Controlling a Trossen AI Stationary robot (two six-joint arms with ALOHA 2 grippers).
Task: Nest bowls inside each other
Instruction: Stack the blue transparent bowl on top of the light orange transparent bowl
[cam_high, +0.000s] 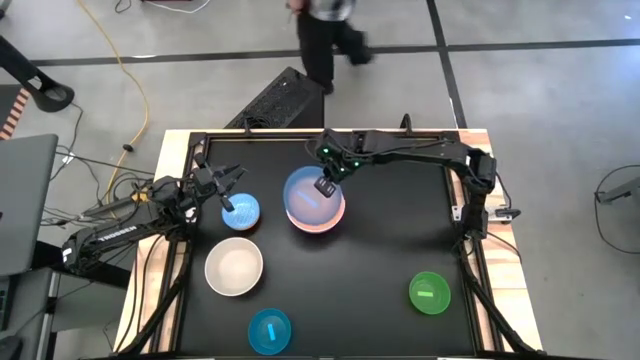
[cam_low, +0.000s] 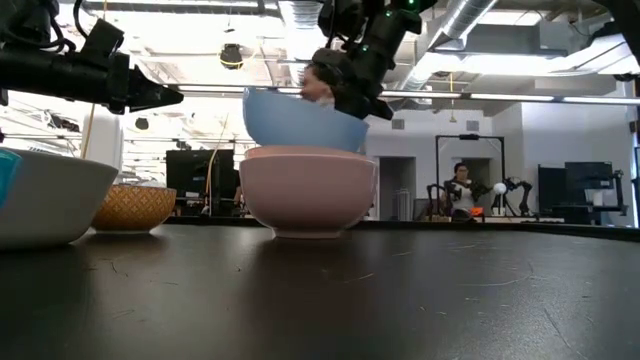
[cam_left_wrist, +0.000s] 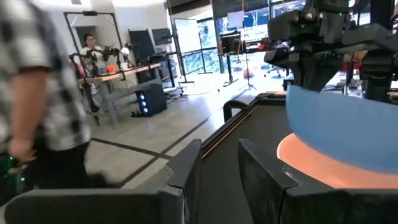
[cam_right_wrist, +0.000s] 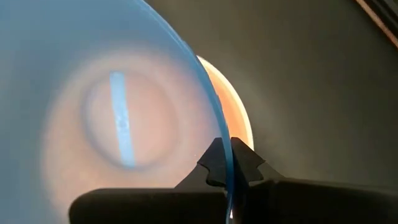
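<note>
A blue bowl (cam_high: 308, 192) hangs tilted over a pink bowl (cam_low: 305, 195) that stands on the black table's far middle. The blue bowl's lower part dips inside the pink rim. My right gripper (cam_high: 326, 186) is shut on the blue bowl's rim. At the table's left, my left gripper (cam_high: 232, 188) waits open in the air, just beside a small light-blue bowl (cam_high: 240, 212). A white bowl (cam_high: 234, 268), a small cyan bowl (cam_high: 269, 331) and a small green bowl (cam_high: 430, 293) stand apart on their bases nearer the front. My right gripper pinches the blue bowl's rim (cam_right_wrist: 227, 163) on the side toward the table's right, one finger inside the bowl and one outside. The fingers slant down from the far right. The bowl hangs tilted, its held side lower (cam_low: 345, 125); whether its bottom touches the pink bowl is hidden.
A raised frame (cam_high: 460, 135) borders the table. A person (cam_high: 325, 40) walks on the floor beyond the far edge. Bare black table (cam_high: 390, 240) lies between the pink bowl and the green one.
</note>
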